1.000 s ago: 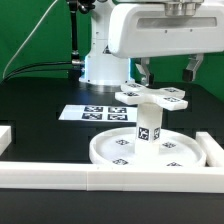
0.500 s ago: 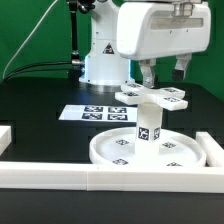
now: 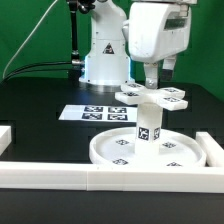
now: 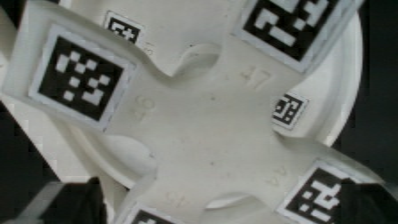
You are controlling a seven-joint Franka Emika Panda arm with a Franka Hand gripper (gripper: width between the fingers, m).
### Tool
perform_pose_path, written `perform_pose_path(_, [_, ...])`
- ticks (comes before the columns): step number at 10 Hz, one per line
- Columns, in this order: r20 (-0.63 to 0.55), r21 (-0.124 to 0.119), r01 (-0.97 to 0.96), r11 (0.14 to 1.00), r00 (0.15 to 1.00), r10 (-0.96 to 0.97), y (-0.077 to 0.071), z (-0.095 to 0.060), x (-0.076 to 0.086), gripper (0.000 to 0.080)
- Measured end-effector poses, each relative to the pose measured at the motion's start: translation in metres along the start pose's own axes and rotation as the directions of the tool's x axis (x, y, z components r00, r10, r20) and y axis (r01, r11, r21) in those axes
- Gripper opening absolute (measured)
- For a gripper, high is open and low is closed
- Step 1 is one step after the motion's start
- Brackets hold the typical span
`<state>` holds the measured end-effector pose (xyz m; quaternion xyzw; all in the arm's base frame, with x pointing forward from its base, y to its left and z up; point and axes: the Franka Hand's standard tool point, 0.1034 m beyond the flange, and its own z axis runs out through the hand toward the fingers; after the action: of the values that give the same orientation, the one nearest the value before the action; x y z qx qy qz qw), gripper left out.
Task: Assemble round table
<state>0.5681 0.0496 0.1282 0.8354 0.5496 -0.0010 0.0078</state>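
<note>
Directly beneath the jaws (image 3: 157,72) lies the cross piece (image 3: 153,97).

The gripper (image 3: 156,75) fingertips are in view above the cross piece (image 3: 153,97), and the jaws are open. The wrist view crops the cross piece (image 4: 205,110) arms at every edge.

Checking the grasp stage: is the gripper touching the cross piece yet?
Cannot tell. In the exterior view the gripper hangs just above the cross piece, fingertips in view; the wrist view shows no plain contact or gap.
</note>
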Motion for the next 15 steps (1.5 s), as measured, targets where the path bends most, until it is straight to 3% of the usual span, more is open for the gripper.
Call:
perform_pose_path(4, [0.014, 0.004, 0.197, 0.980, 0.980, -0.197, 0.002, 0.010, -0.009, 0.0649])
perform_pose_path(8, [0.025, 0.019, 0.187, 0.982, 0.982, -0.188, 0.000, 0.027, -0.015, 0.0649])
perform_pose_path(12, [0.027, 0.020, 0.148, 0.989, 0.989, -0.148, 0.000, 0.028, -0.015, 0.0649])
perform_pose_path(13, [0.027, 0.020, 0.145, 0.989, 0.989, -0.146, 0.000, 0.028, -0.016, 0.0523])
perform_pose_path(14, [0.027, 0.020, 0.130, 0.991, 0.991, -0.130, 0.000, 0.028, -0.016, 0.0523])
perform_pose_path(15, [0.028, 0.018, 0.054, 0.998, 0.998, -0.054, 0.000, 0.028, -0.016, 0.0449])
